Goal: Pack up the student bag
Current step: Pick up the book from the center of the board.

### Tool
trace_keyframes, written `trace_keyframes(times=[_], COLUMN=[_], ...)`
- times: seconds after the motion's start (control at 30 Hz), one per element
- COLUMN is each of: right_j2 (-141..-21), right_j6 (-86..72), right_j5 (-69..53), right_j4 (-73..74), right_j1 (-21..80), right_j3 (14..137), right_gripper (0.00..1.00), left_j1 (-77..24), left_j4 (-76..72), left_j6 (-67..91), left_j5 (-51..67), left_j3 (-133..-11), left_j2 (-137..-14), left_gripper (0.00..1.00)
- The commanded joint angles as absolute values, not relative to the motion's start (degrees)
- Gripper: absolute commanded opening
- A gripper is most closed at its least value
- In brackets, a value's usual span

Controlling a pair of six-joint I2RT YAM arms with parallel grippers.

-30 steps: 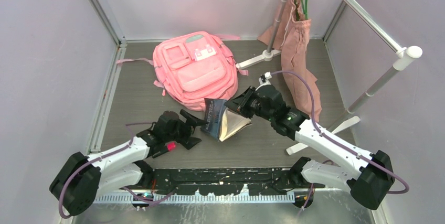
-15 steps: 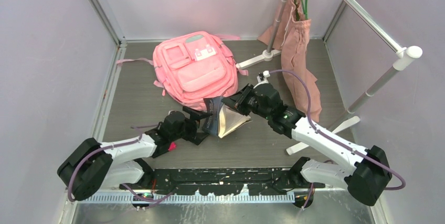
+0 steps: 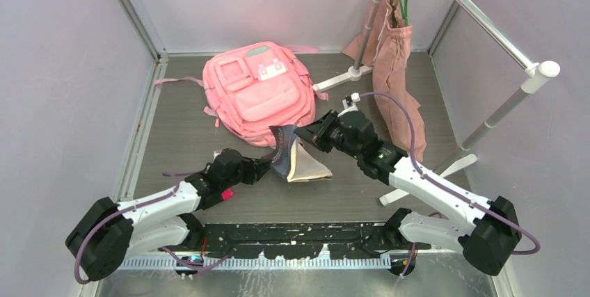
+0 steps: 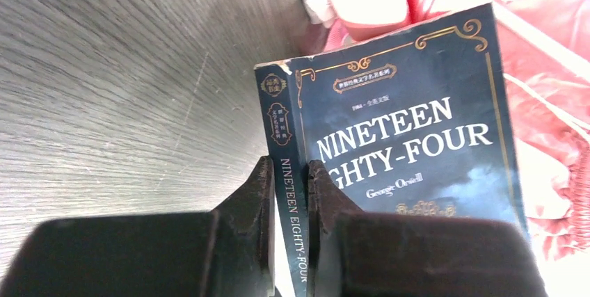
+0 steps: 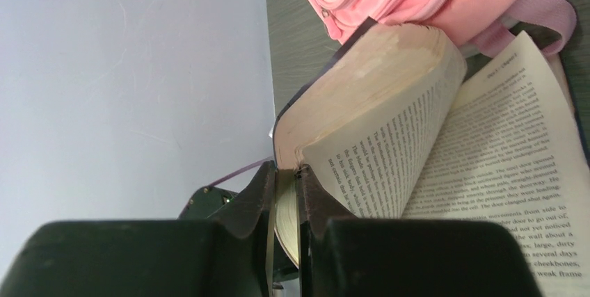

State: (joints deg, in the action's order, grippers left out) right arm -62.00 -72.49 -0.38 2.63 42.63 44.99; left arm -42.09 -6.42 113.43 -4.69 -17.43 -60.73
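Student bag [image 3: 259, 92]: it lies flat, front pockets up, on the far middle of the table [image 3: 177, 133]. Its near edge is just beside the book [image 4: 410, 130].
Handling: the fabric is soft and likely light, so expect it to sag and slide when pushed. It probably won't hold a mouth open for you.
Where to hold: go for a firm seam, such as the top edge by the grey-green patch or a strap, and avoid the flat pocket panels.
Opening: from overhead you cannot tell whether the main zip is open, so treat that as unknown.
Book: a dark paperback held between your two arms, splayed open with its pages fanned. It looks floppy and easy to crease.
Left gripper [image 4: 287, 172]: fingers clamped on the spine.
Right gripper [image 5: 285, 172]: fingers pinched together on a thin part of the page block.
Edges: a bag strap trails toward the left wall rail. The rack foot [image 3: 334, 78] sits just right of the bag, and the pink garment [image 3: 393, 67] hangs near your right arm.
Open room: your widest space is the strip of table between the bag and the arm bases, plus the patch left of the bag.
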Motion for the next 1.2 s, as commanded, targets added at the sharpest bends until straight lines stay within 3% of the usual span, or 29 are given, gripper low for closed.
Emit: trace_keyframes(times=[0.0,0.27,0.3,0.33,0.37,0.4,0.47,0.87,1.07,1.17], right_j2=[-57.3,-54.3,-53.5,-52.5,-51.2,-50.0,-47.2,-44.5,-48.0,-50.4], right_j6=[-70.4,-67.5,-67.2,-66.7,-66.2,-65.4,-63.2,-54.4,-46.1,-40.7], right_j5=[0.8,-5.5,-3.6,-2.3,-0.8,2.0,6.2,15.8,7.1,-3.0], right_j4=[-0.5,6.7,9.4,11.7,14.2,16.8,21.9,33.0,29.8,27.4], right_j1=[42.5,42.6,42.6,42.7,42.7,42.7,42.7,42.6,42.7,42.6], right_j3=[46.5,44.4,44.3,44.2,44.2,44.5,45.4,48.5,49.7,50.7], right_gripper=[0.01,0.02,0.21,0.48,0.66,0.78,0.89,0.94,0.98,0.98], left_j1=[-42.4,-42.4,-42.4,-42.4,-42.4,-42.4,-42.4,-42.3,-42.2,-42.2], left_j4=[-6.6,-4.1,-4.0,-3.9,-3.3,-2.4,0.4,1.5,4.4,9.7], left_j6=[111.7,104.0,102.2,101.4,100.3,99.0,97.2,86.4,76.6,72.5], left_j5=[-7.3,-4.5,-4.3,-4.2,-4.4,-4.6,-5.5,-2.6,3.5,5.4], left_j3=[-20.8,-26.6,-27.5,-28.3,-29.2,-30.0,-31.6,-36.3,-43.2,-48.4], left_j2=[-56.7,-57.5,-57.6,-57.7,-57.6,-57.3,-56.5,-57.5,-59.9,-62.0], left_gripper=[0.00,0.00,0.00,0.00,0.00,0.00,0.00,0.00,0.00,0.00])
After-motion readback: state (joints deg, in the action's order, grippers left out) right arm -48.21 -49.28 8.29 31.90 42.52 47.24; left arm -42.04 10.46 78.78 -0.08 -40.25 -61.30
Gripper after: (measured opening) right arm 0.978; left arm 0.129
